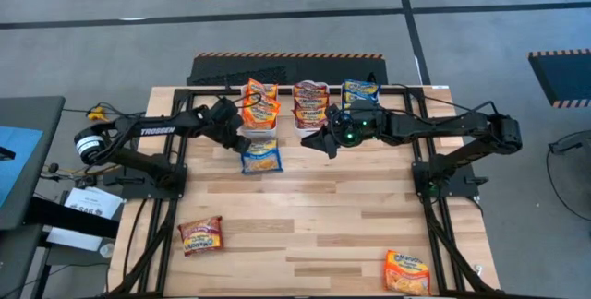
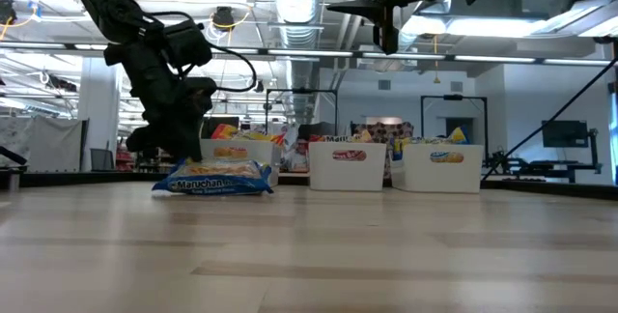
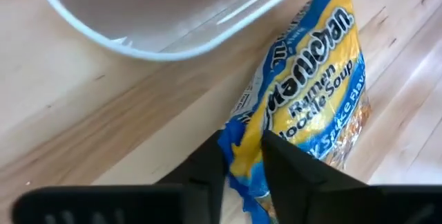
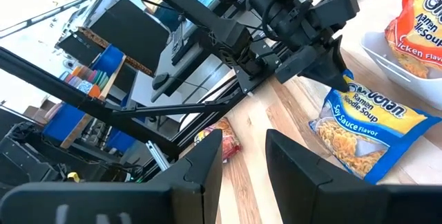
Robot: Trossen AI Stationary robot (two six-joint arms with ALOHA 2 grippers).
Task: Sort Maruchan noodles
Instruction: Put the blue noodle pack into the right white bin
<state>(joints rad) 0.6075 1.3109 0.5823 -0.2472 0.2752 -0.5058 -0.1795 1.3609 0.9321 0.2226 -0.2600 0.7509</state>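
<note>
Left tool point(image 3: 242, 156) pinching blue packet point(image 3: 304, 106) edge; right tool point(image 4: 243, 156) parted, empty, aloft.

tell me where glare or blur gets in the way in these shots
Low view: ceiling lights blow out behind the right gripper; bins look soft. Left wrist view: white bin's rim is blurred, the blue packet pinched in the left gripper reads clearly.

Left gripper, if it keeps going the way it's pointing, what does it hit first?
The left gripper already has the blue Maruchan packet between its fingers; pushing on would probably press that packet's edge into the wooden table.
</note>
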